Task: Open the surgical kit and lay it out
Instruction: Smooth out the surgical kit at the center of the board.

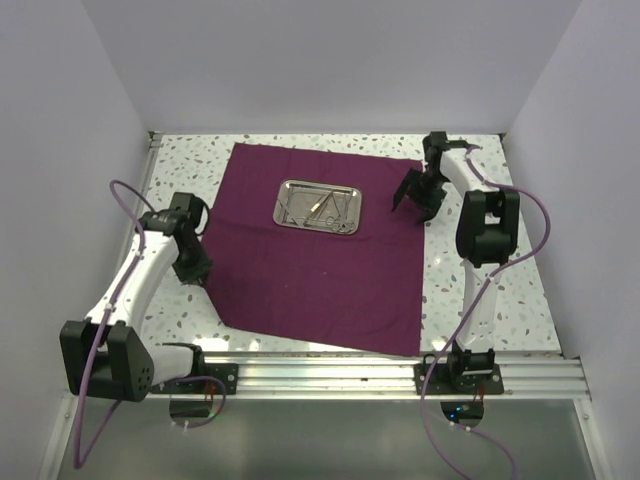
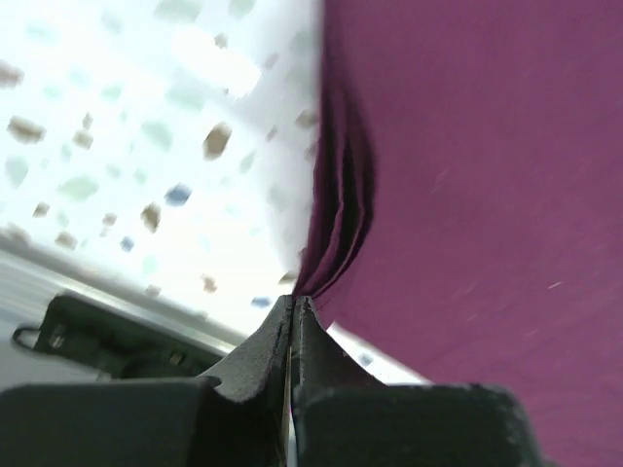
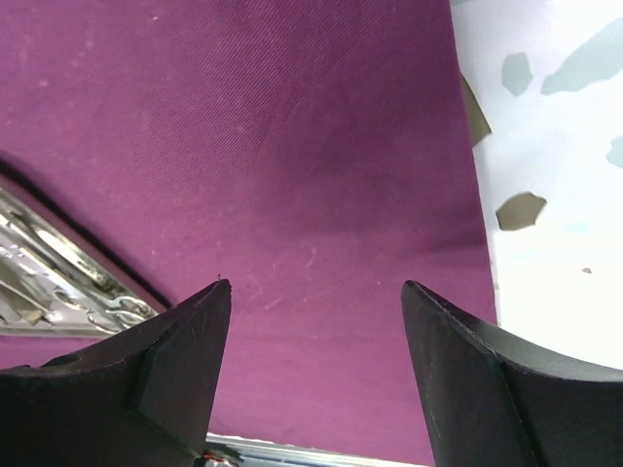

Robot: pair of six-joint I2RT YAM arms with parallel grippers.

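Dark plum cloth wrap (image 1: 310,280) spread flat on speckled white tabletop (image 1: 520,290), small rectangular shiny steel tray (image 1: 319,206) on its far half, left tool (image 2: 295,309) clenched on cloth's left edge, right tool (image 3: 316,292) released over right edge

The speckled white table (image 1: 190,165) carries a plum cloth (image 1: 310,280) spread open across its middle.

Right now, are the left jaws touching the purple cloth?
Touching. The left wrist view shows the left jaws shut on the edge of the cloth, which bunches into folds right at their tips.
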